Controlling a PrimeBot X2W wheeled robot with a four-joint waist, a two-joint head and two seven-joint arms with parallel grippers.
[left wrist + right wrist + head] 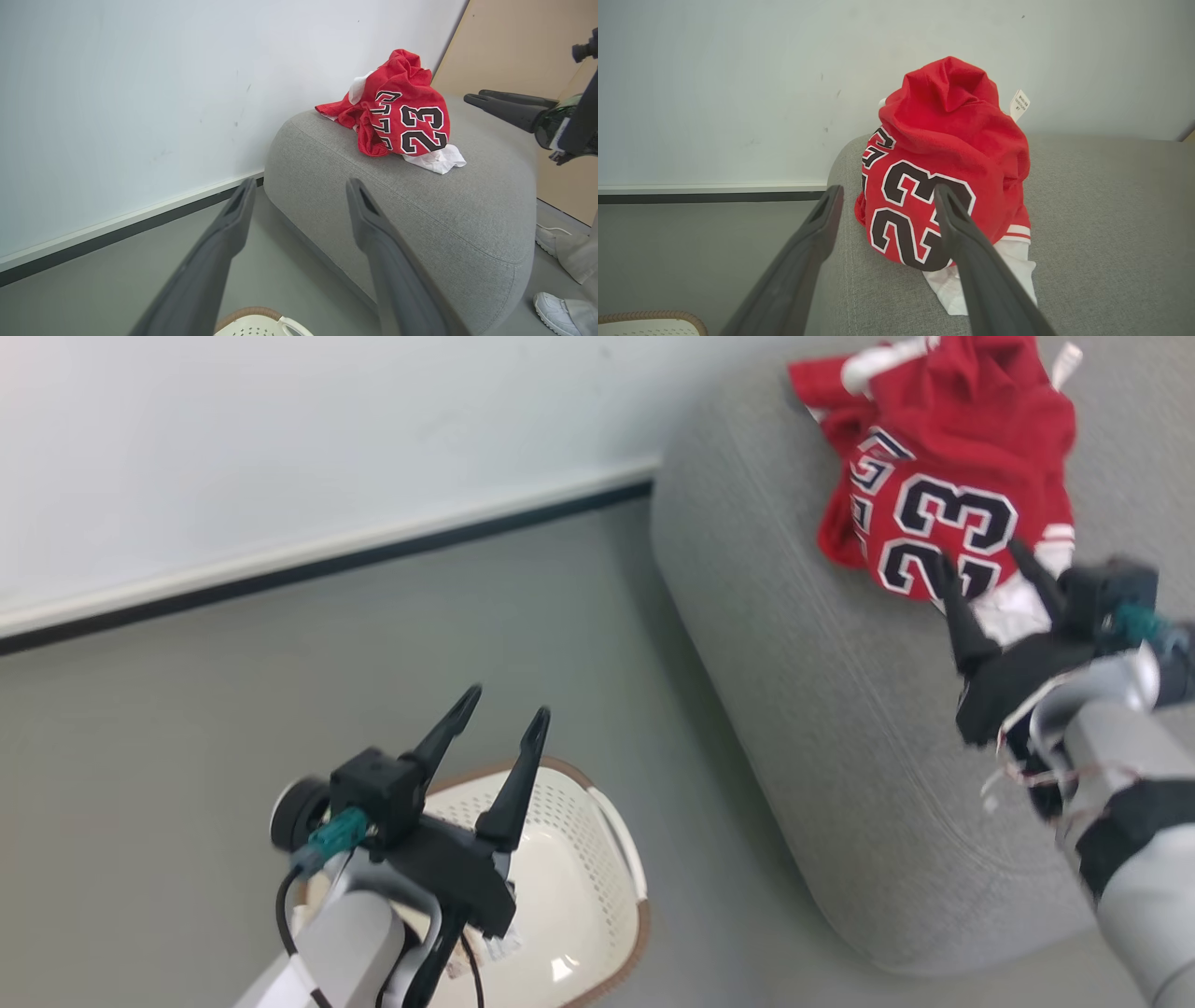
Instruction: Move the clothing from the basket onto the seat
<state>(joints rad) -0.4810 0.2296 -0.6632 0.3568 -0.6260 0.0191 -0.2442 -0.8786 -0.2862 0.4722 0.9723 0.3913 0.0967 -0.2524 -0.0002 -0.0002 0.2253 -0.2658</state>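
Clothing [943, 476] heaped at seat's [822, 709] rounded end, left end effector [509, 705] spread over basket [579, 859], right end effector [980, 555] spread too, near clothing (floor [233, 709] gap between basket and seat).

Bright, even light fills the room; the sofa [794, 663] casts just a faint shadow on the floor [187, 756] along its base. The wall [280, 429] washes out pale. A small glare spot sits inside the basket [588, 840]. In the head view the right gripper [980, 557] and its forearm [1120, 775] smear with motion blur; the left gripper [505, 703] is sharp. In both wrist views the near fingers [210, 261] look soft.
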